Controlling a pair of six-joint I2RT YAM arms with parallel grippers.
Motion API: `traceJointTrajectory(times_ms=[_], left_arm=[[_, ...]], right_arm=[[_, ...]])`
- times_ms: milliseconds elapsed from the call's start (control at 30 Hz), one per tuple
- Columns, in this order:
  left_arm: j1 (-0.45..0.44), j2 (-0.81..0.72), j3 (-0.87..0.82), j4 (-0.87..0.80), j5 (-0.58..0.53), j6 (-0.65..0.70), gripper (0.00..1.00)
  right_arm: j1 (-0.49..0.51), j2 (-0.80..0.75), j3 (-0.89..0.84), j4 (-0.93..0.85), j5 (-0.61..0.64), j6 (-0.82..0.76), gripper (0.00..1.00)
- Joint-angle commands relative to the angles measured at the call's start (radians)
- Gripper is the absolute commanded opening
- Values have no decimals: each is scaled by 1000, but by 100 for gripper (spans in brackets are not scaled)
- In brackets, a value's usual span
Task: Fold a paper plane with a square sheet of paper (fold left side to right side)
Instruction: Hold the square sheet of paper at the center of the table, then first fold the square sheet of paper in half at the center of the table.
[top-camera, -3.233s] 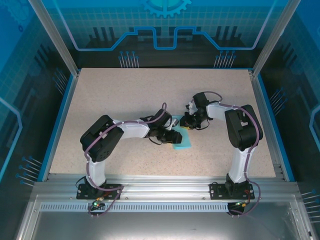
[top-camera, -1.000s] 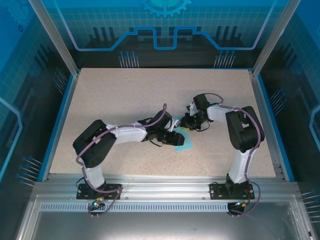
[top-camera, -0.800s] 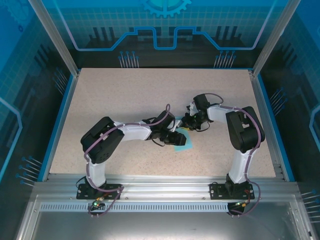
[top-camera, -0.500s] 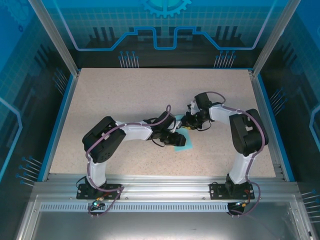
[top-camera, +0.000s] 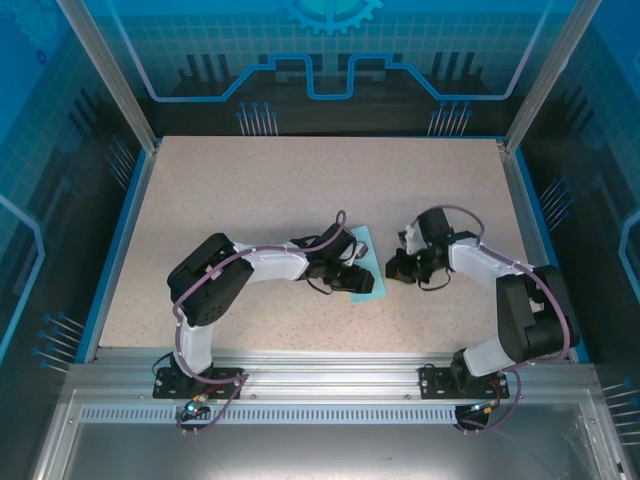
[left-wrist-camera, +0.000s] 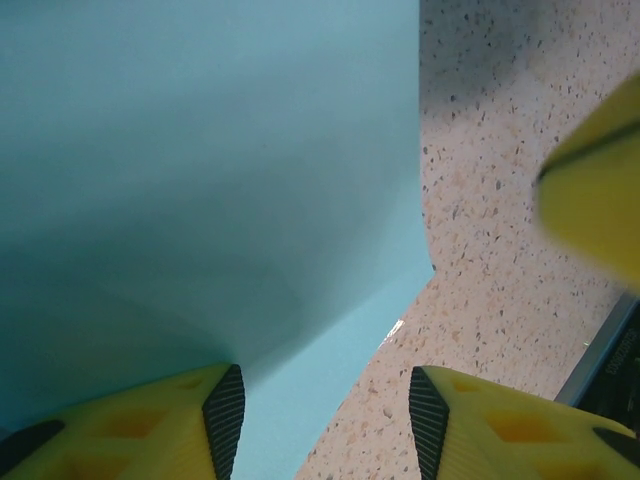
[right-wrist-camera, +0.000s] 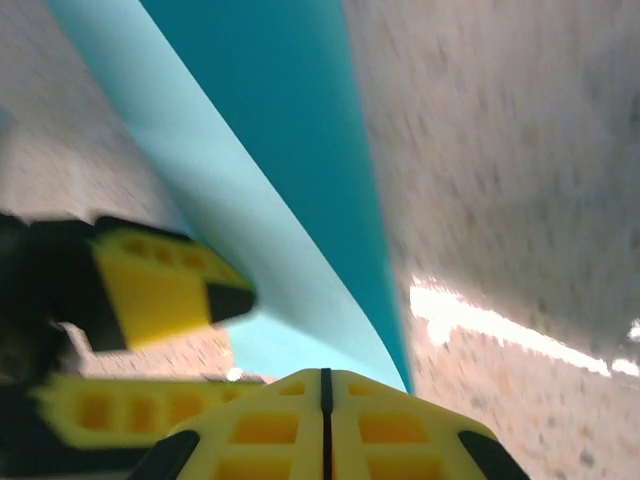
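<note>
The square sheet of paper (top-camera: 366, 250) is light blue and lies mid-table, its top layer bowed up in a curve (right-wrist-camera: 290, 210). My left gripper (top-camera: 355, 275) rests over its near left part and is open. One of its pads (left-wrist-camera: 224, 415) sits on the paper (left-wrist-camera: 200, 180); the other stands over bare table. My right gripper (top-camera: 397, 267) is just right of the sheet, apart from it and shut, with nothing between its fingers (right-wrist-camera: 322, 378). The left gripper's yellow fingers (right-wrist-camera: 160, 290) show blurred in the right wrist view.
The speckled beige table (top-camera: 250, 190) has a blue raised border (top-camera: 120, 230) on its sides. An aluminium rail (top-camera: 330, 375) runs along the near edge, where both arm bases are bolted. A blurred yellow finger of the right gripper (left-wrist-camera: 592, 190) shows beside the sheet.
My right arm has swung right and toward the near edge, away from the paper, and its gripper has shut. The left gripper has stayed on the sheet.
</note>
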Motion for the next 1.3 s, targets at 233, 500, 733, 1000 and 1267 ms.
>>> traceJointTrajectory(times_ms=[233,500,733,1000,1267], left_arm=[[-14,24,6,-83,-39,-2,52],[-9,4,22,-84,-28,-12,52],[21,-52,33,-74,-9,-8,56],[66,-10,71,-82,-9,8,57],[104,50,122,-120,-31,41,57]], right_arm=[[72,70,-62,136,-70,65,7],[80,137,-31,64,78,41,8],[79,158,-49,36,141,33,9],[81,163,-46,32,144,33,9],[83,160,-50,18,152,27,9]])
